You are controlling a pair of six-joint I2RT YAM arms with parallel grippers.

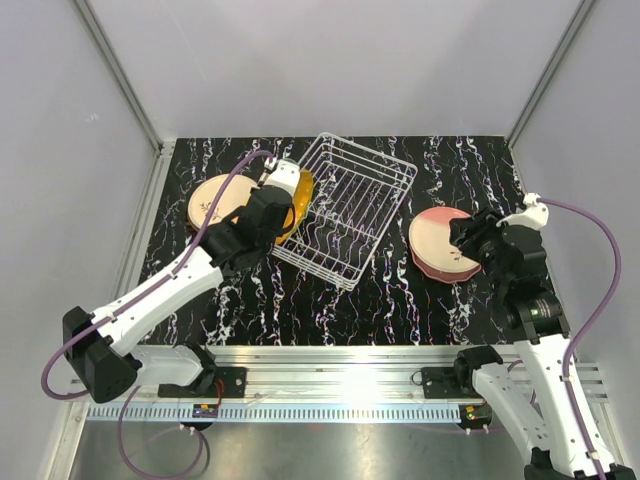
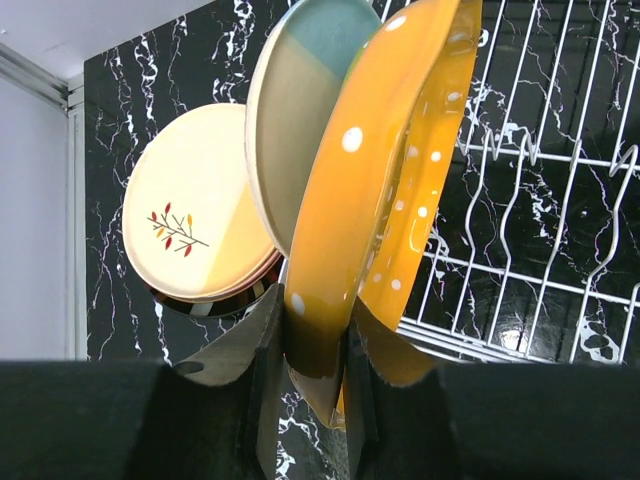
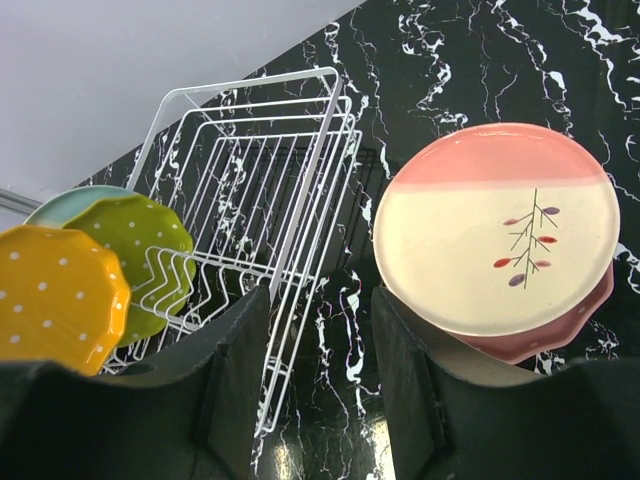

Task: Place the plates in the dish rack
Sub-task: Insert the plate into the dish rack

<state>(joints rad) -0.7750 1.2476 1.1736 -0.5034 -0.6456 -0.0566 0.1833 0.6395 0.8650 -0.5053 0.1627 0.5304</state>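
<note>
Left gripper (image 2: 315,335) clamped on orange dotted plate (image 2: 385,200) at the left edge of the dish rack (image 2: 540,190); you slot it upright next. Right gripper (image 3: 320,335) spread, empty.

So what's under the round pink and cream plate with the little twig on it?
A darker pink wavy-edged plate peeks out beneath the pink and cream plate. Its middle, and anything lower, is covered.

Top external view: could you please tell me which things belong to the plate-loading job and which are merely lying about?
Job:
dish rack
orange plate, held in the left end effector
green plate
peach plate
pink-and-cream plate

Not part of it:
marbled table
mounting rail
</note>
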